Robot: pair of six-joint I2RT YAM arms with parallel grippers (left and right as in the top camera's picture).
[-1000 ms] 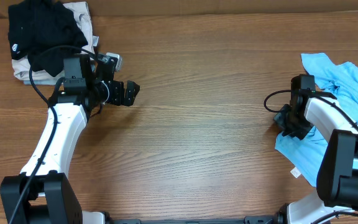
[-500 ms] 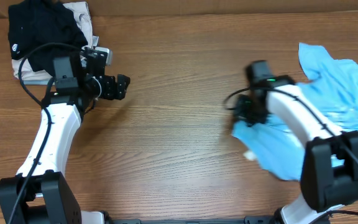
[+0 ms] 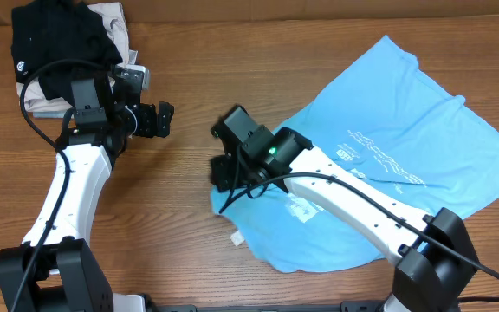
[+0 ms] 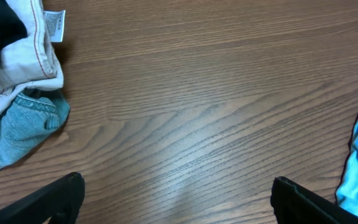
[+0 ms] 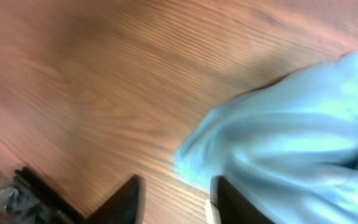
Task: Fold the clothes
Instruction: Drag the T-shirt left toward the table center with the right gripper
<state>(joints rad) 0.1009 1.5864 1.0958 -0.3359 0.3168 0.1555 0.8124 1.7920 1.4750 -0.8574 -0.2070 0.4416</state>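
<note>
The right arm stretches raised from the near right corner to the middle of the table (image 3: 232,69), its right end effector (image 3: 222,176) tipped down at the near-left corner of the sky-blue T-shirt (image 3: 405,130). Its fingers stand partly apart, with wood showing between them and blurred fabric just ahead. The left arm bends toward the far left, with the left end effector (image 3: 165,117) spread wide over bare wood, empty, near a black garment (image 3: 59,43). The shirt lies spread on the right half, its long axis diagonal from centre front to far right, white lettering (image 3: 379,160) up
</note>
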